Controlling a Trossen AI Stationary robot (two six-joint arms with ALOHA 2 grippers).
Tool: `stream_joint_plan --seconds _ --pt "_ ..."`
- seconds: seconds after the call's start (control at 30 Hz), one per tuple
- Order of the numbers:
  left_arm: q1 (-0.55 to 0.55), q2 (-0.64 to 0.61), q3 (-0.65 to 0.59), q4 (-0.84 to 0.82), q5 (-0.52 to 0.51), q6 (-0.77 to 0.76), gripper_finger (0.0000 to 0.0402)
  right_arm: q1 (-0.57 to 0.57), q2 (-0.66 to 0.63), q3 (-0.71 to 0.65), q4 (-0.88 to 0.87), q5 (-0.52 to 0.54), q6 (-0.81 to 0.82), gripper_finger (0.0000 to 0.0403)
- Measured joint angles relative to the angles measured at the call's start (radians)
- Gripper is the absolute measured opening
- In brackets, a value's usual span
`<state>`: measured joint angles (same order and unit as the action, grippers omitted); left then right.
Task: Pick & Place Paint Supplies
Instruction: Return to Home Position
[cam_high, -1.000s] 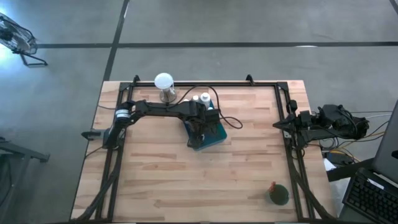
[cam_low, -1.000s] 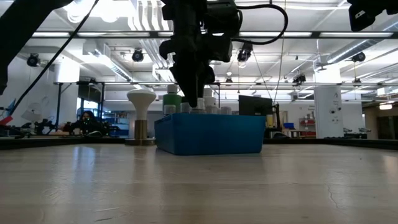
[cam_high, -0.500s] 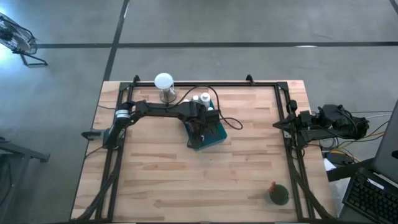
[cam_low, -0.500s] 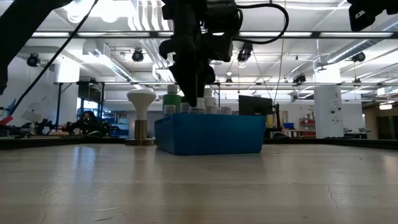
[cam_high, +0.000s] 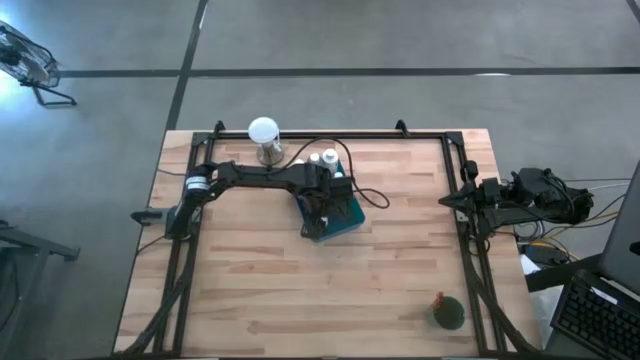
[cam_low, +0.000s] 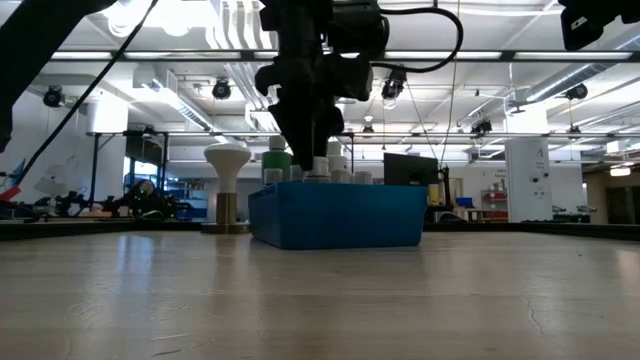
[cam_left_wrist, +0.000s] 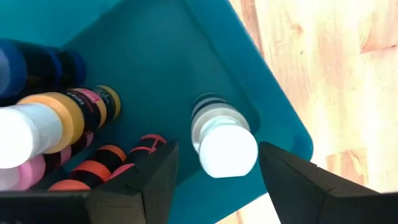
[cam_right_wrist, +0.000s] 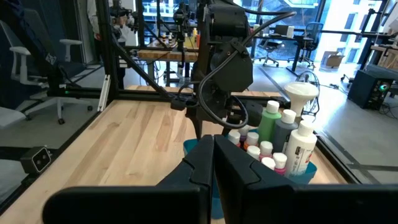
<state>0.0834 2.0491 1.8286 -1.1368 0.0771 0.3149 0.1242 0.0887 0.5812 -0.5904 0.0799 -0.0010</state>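
My left fingers hang over the teal bin in the middle of the high view, spread and released. My left wrist view shows one dark finger on each side of a white-capped grey bottle, with a sliver of teal showing between. That bottle stands upright in a corner of the bin. Toward the lower left of the same frame the bin is packed with rows of small bottles, orange, pink and blue among them, close against one another.

My right fingers are clenched on nothing, and that arm waits at the right edge of the surface, well apart from the bin. Its wrist view shows taller bottles, green, grey and white, at one end of the bin; whether they stand inside the wall or just behind it I cannot tell.

I judge the sorting as good as done. From above I see no loose small bottle or brush on the wood. Two things sit outside the bin: a white globe on its base, upper left of centre, and a dark green round thing at the lower right, too small for me to name. What is left, as I read it, is to lift my left arm clear of the caps and fold it back to rest
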Motion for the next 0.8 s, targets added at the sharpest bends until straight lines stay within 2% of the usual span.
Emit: stream_joint_plan --seconds 0.27,0.43,0.6,0.73,0.8 --pt "0.000 -0.005 0.008 -0.009 -0.019 0.004 0.0227 0.000 0.000 0.000 0.000 0.000 0.000 0.0008" --pt "0.000 -0.006 0.071 -0.025 -0.019 0.003 0.0227 0.000 0.000 0.000 0.000 0.000 0.000 0.0008" --pt "0.000 -0.006 0.198 -0.114 -0.034 0.001 0.0227 0.000 0.000 0.000 0.000 0.000 0.000 0.0008" --pt "0.000 -0.021 0.360 -0.241 -0.061 -0.062 0.0222 0.000 0.000 0.000 0.000 0.000 0.000 0.0008" --pt "-0.008 -0.056 0.408 -0.247 -0.065 -0.088 0.0212 0.000 0.000 0.000 0.000 0.000 0.000 0.0008"
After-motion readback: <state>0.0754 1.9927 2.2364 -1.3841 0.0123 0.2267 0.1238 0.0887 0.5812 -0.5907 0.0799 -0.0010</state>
